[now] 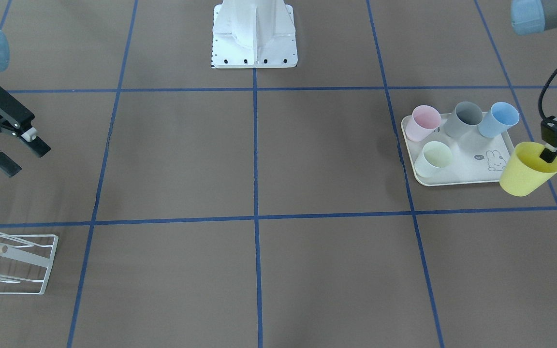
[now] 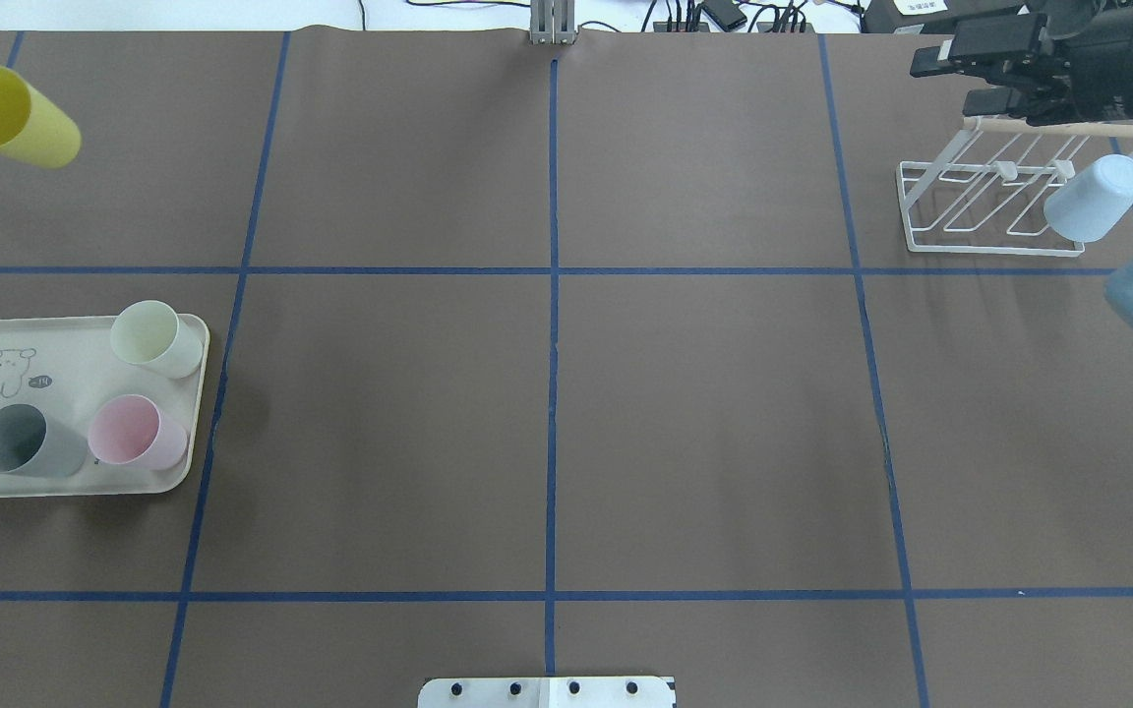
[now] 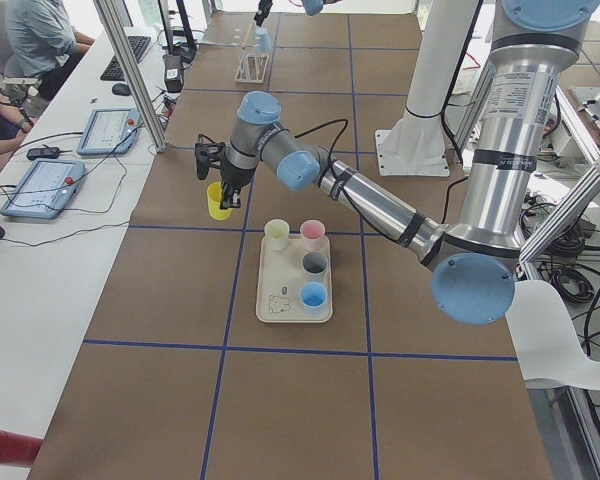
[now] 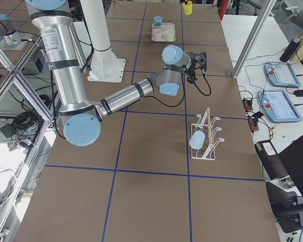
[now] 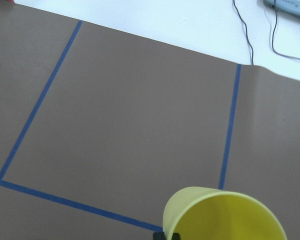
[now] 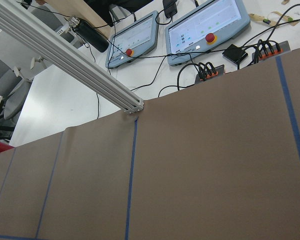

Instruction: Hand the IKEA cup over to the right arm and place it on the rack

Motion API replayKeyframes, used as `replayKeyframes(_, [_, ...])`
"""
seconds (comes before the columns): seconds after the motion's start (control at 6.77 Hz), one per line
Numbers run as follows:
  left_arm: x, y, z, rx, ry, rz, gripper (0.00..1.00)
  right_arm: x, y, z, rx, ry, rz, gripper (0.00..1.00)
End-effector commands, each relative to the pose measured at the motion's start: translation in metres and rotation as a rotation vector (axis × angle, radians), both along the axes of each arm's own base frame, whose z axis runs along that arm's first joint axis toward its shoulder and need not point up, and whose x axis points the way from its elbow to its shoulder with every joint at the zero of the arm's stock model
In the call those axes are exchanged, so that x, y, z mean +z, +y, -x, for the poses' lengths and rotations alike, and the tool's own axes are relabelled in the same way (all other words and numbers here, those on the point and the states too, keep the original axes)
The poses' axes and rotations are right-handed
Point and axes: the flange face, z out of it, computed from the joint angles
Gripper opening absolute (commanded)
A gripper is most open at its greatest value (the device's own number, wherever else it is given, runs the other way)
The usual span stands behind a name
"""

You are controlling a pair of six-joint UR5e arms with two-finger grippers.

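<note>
Now, held: my left gripper (image 1: 548,155) pinches the yellow cup (image 1: 525,173) by its rim, right edge.
Receiver: my right gripper (image 1: 23,158), spread, far left edge.

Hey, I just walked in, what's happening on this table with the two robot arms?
The left pincer grips a yellow cup by its rim, in the air beside the tray, where a pink cup, a grey cup, a sky-blue cup and a pale green cup stand. The right pincer hangs open and empty near the rack, which already holds one pale blue cup. No hand-over yet.
</note>
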Motion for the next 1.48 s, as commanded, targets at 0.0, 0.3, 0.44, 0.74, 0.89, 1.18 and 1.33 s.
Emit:
replayKeyframes(0.0, [-0.045,0.01,-0.061,-0.212,0.253,0.083,0.0,-0.046,-0.01,0.033,0.023,-0.118,0.066,0.99])
replayKeyframes(0.3, [-0.087,0.026,-0.099,-0.362,0.562,0.159,0.0,-0.09,0.0,0.079,0.063,-0.237,0.117,0.99])
replayKeyframes(0.44, [-0.104,0.036,-0.107,-0.408,0.725,0.187,0.0,-0.112,0.002,0.085,0.054,-0.296,0.124,0.99])
replayKeyframes(0.74, [-0.125,0.061,-0.127,-0.428,1.047,0.251,0.0,-0.147,0.019,0.108,0.047,-0.479,0.117,0.99])
replayKeyframes(0.89, [-0.135,0.066,-0.129,-0.414,1.158,0.304,0.0,-0.17,0.032,0.125,0.043,-0.577,0.121,0.99])
replayKeyframes(1.18, [-0.167,0.078,-0.156,-0.43,1.401,0.391,0.0,-0.185,0.057,0.159,0.038,-0.668,0.109,0.99])
replayKeyframes(1.33, [-0.177,0.087,-0.167,-0.431,1.491,0.439,0.0,-0.186,0.064,0.169,0.037,-0.687,0.11,0.99])
